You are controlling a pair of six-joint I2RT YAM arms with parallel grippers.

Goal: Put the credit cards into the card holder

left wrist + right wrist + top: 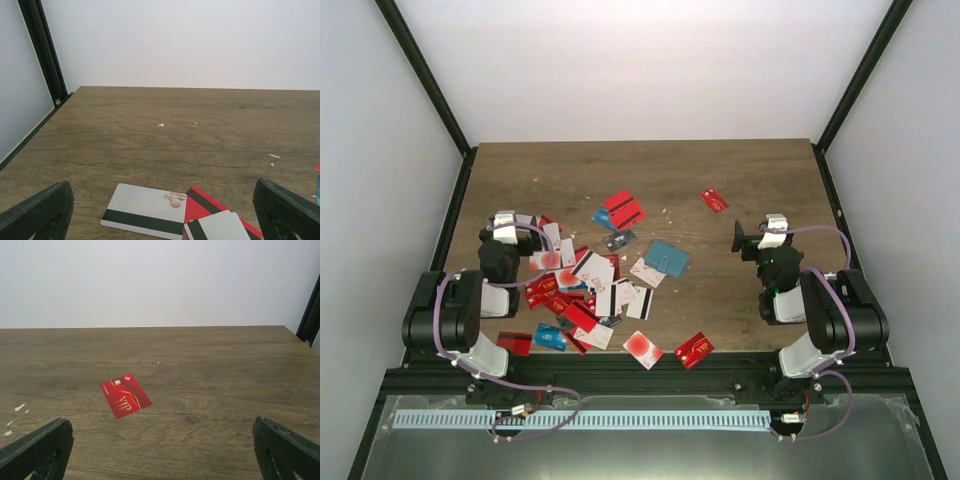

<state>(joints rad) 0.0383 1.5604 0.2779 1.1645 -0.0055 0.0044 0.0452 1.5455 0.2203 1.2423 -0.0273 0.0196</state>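
— At the middle of the table (740, 170), just right of the heaped credit cards (582, 290), the card holder (667, 257) lies flat. The left gripper (512, 224) and right gripper (752, 238) both gape, holding nothing.
— Trouble ahead: the cards overlap, so a pinch may drag 2 together or skid off thin plastic. Holder folded or open? Can't tell. The left arm (450, 310) hides some cards.

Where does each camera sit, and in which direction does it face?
Top external: above and behind, looking down on the brown wooden table; both arms show.
Left wrist: low, facing the white back wall; open left gripper, white black-striped plastic card.
Right wrist: same direction; open right gripper.
Shared: right wrist and top both see the small red plastic VIP card.
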